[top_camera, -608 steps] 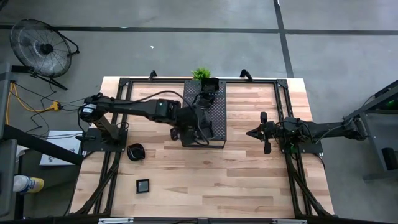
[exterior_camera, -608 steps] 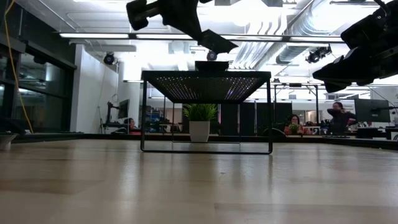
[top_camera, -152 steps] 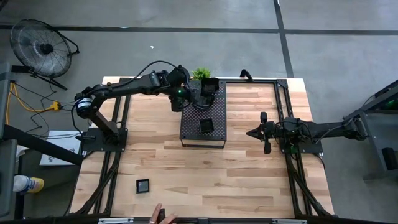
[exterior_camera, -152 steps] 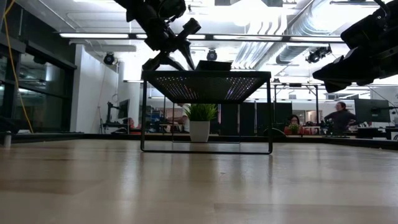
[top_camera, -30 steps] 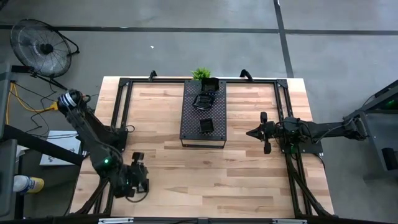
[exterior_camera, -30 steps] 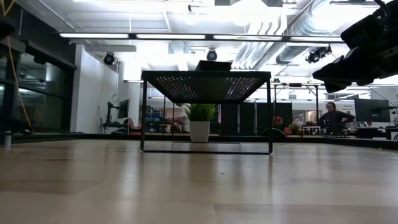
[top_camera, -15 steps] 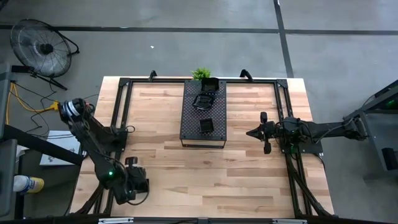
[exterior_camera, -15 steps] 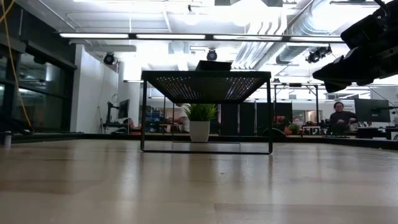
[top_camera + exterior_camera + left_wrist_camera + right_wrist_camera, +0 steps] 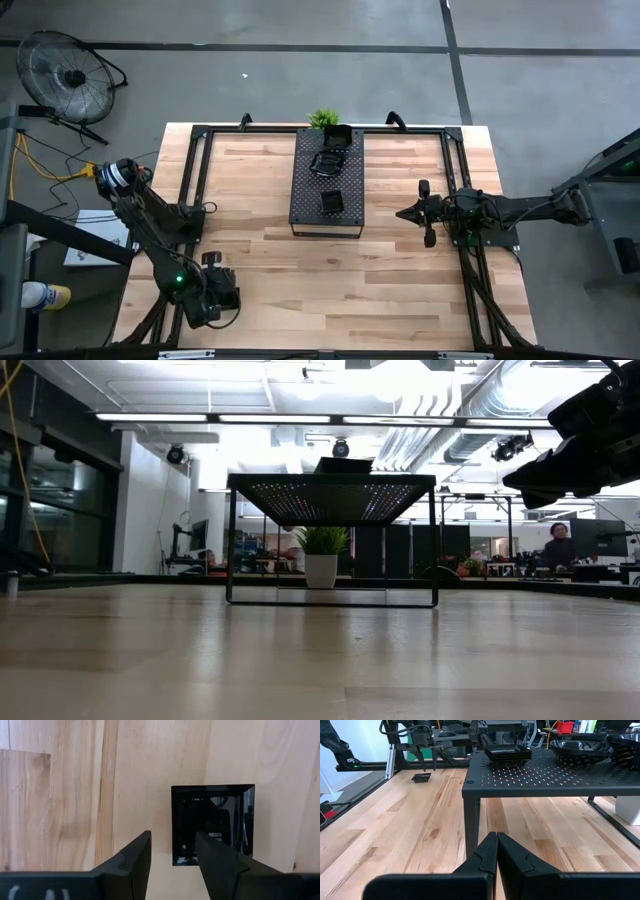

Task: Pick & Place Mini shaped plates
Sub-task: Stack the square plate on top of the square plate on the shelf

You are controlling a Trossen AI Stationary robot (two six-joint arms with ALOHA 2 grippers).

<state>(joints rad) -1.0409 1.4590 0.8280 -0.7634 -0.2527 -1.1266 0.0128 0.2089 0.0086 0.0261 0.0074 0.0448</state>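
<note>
Down at the near left, the left gripper (image 9: 222,297) has just swung over from the tray (image 9: 302,205), fingers parted above the square plate (image 9: 212,824). Far right, the right gripper (image 9: 425,213) waits, pinched closed.

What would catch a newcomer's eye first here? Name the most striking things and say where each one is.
The large dark perforated rectangular tray stands raised at the far middle of the wooden table, with stacks of small glossy black plates on top. At the near left corner, the left gripper hangs open right over a lone square glossy black plate. The right gripper waits shut beside the tray.
</note>
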